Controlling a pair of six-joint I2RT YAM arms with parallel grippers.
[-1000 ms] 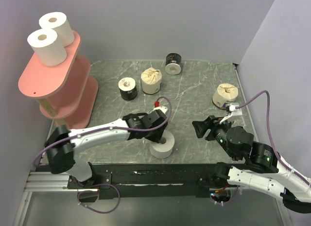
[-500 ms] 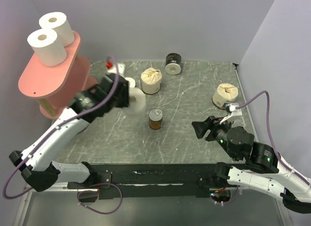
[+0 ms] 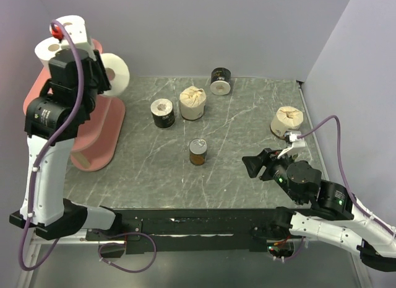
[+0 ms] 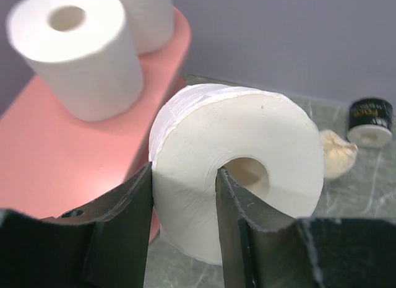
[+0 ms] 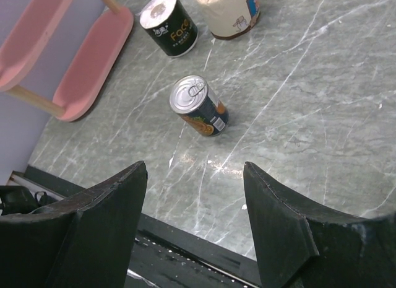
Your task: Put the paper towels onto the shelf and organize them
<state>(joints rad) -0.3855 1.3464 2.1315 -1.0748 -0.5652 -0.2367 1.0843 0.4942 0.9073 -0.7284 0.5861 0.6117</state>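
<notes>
White paper-towel roll (image 4: 247,133), held high beside the top of the pink shelf (image 4: 49,152): only my left wrist view shows the left claw (image 4: 184,173) clamping its wall through the core, while my right claw (image 5: 193,170) hangs open.

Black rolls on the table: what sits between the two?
A cream-wrapped roll, between the near black roll and the far black roll; the overhead view shows it.

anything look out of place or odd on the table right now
The small tin can stands upright on the table, near the black-wrapped roll and cream-wrapped roll. Unlike those around it, it isn't a paper towel roll. Nothing looks spilled or damaged.
</notes>
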